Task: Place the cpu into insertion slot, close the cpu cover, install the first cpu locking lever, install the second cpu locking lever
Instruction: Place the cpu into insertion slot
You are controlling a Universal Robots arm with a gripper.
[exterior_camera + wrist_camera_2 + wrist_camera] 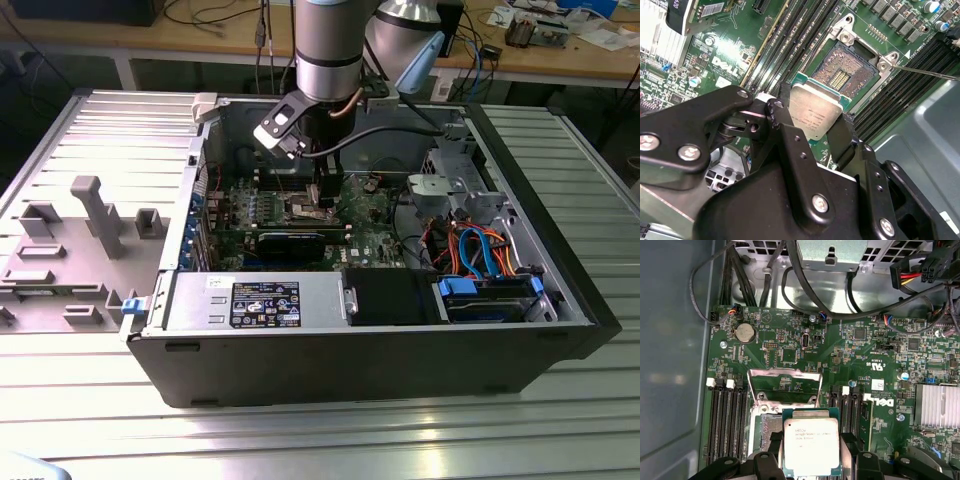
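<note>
— Desk: So, where does the job stand inside that open computer case (400, 340) on the ribbed surface (300, 430)?

— Photographer: Early, I'd say. The arm's tool (323, 196) is clamped on the cpu (816, 112), with black fingers (839, 140) pressing two opposite edges. The chip's dull silver top faces both wrist views.

— Desk: Is the chip seated?

— Photographer: Not by my reading. It hangs just above the insertion slot (844, 76), overlapping one side of it, and most of the pin field lies bare.

— Desk: And the cover?

— Photographer: The cpu cover (785, 373) stands raised from the socket's edge, with green board showing through its window. One thin locking lever (927, 73) juts free over the memory slots (727, 425).

— Desk: What's the tally?

— Photographer: The chip is in the tool's grip over the socket. Seating it, closing the cover and fastening both levers all look undone, as far as these frames tell.
</note>
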